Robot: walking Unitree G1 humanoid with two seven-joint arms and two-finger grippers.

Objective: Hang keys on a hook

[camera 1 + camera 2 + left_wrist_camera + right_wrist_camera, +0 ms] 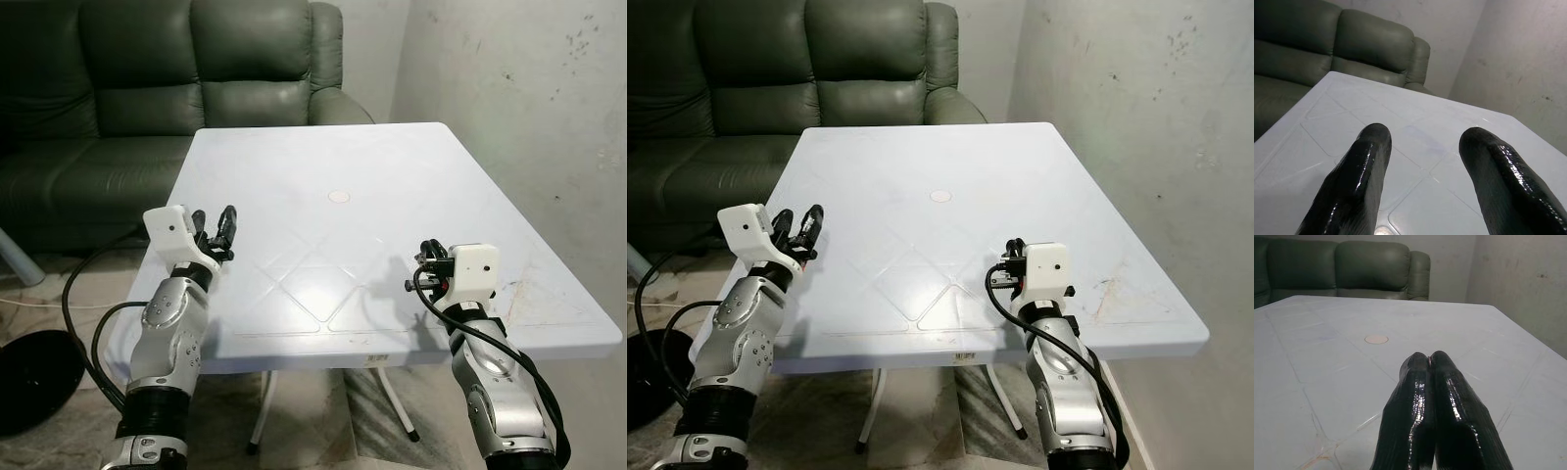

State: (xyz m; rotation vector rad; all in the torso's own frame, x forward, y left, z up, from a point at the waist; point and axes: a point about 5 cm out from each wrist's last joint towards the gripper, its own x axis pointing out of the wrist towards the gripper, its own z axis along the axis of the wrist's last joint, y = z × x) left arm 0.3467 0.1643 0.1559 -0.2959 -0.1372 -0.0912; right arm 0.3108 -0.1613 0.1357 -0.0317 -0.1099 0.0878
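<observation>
Left eye view: white plastic surface (392, 166) across the middle of the frame, moulded with diamond panel lines and a small round cap (339, 196) at its centre. Dark green leather sofa (147, 88) along the upper left, pressed close to the far left edge of the surface. Bare grey wall (529, 88) down the right side, stained and speckled, close beside the right edge. Black cable (83, 294) looping at lower left, beside a dark round object (34, 377) on the floor. White legs (265, 411) under the near edge, patterned floor between them.

Left end effector (227, 227) at lower left, raised well above the near left corner, fingers (1356, 176) apart with a plain gap and nothing between them. Right end effector (428, 257) at lower right, over the near right part of the surface, mostly hidden behind its white camera block from the head; in the right wrist view, fingers (1420, 416) pressed together, tips touching, nothing clamped.

No keys and no hook to be made out anywhere on the surface, the wall or the sofa; place of both cannot be told.

Broad open room across the whole top between the two arms and on toward the far edge. Tight on the right against the wall, tight at upper left against the sofa arm. Near edge free, running across the lower frame just ahead of both forearms.
</observation>
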